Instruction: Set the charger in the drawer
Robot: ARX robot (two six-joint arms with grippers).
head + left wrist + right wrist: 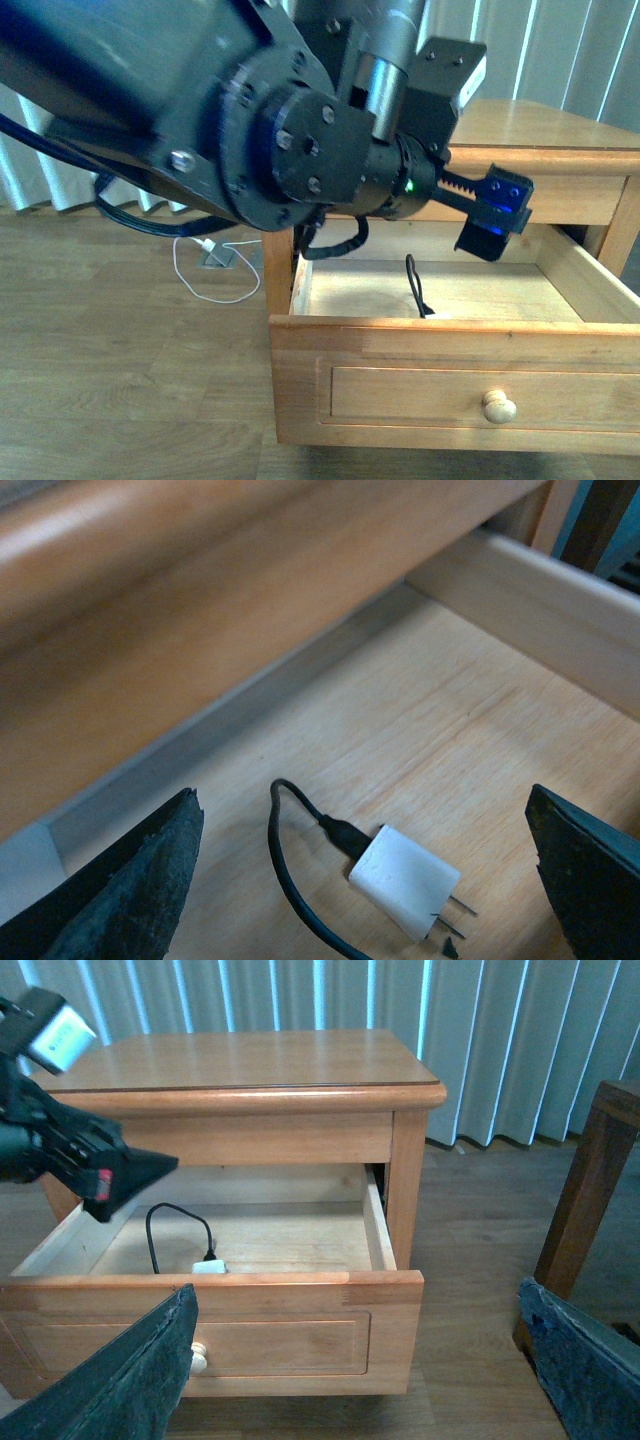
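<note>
The charger (405,880), a small white plug block with a thin black cable (283,852), lies on the pale floor of the open drawer (470,710). My left gripper (362,810) hangs open just above it, one finger on each side, touching nothing. In the front view the left gripper (503,215) is over the drawer (450,390), and only the black cable (414,285) shows inside. My right gripper (355,1295) is open and empty, held back in front of the drawer front (290,1340). From there the charger (209,1267) shows near the drawer's front wall.
The drawer belongs to a wooden nightstand (240,1060), and its pale knob (499,405) faces me. A white cable with a white plug (205,250) lies on the wood floor to the left. A dark wooden post (590,1190) stands right of the nightstand. Vertical blinds hang behind.
</note>
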